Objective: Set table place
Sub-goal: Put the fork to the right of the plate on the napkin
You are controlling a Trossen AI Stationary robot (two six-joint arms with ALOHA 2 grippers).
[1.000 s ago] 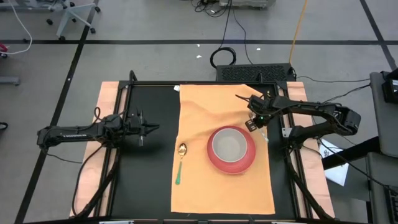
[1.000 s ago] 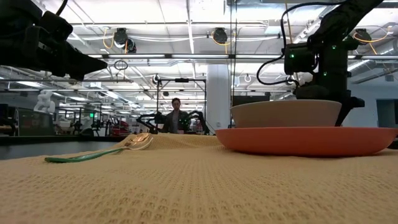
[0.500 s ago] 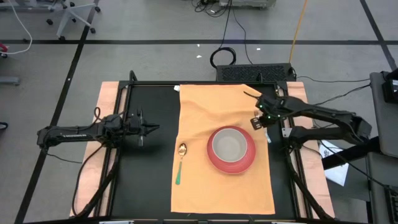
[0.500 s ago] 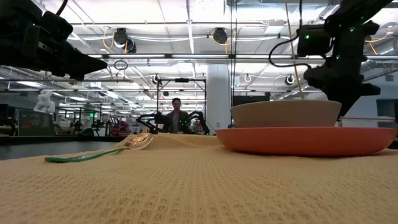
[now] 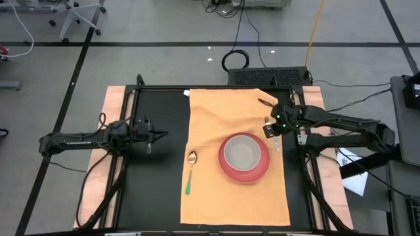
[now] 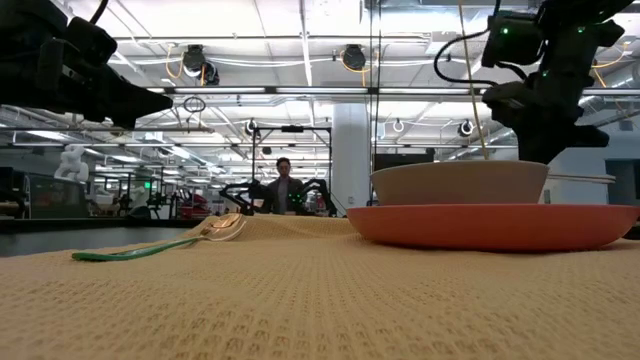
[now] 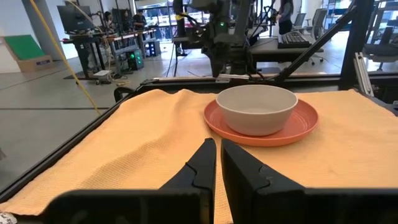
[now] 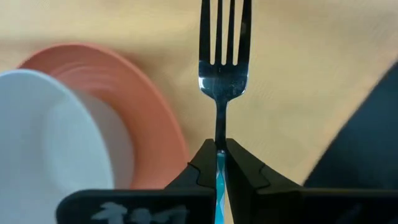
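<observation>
Fork held over the orange-tan mat [image 5: 216, 196] beside the red plate [image 5: 226, 172].

The mat lies on the black worktop [image 5: 154, 183]; on it a green-handled spoon [image 5: 189, 172] lies left of the plate, which carries a white bowl [image 5: 242, 153]. Beyond the plate's far right edge, the right pincer [image 8: 219, 163] is clamped on a fork [image 8: 222, 68]. The left pincer [image 7: 217, 165], nearly closed and empty, waits over bare worktop.

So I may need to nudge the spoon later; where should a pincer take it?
By the green handle, from straight above. The spoon lies flat on the mat left of the red plate, bowl end away from the table's front edge, handle slim and straight. The idle left pincer is nearest; the right pincer holds the fork.
</observation>
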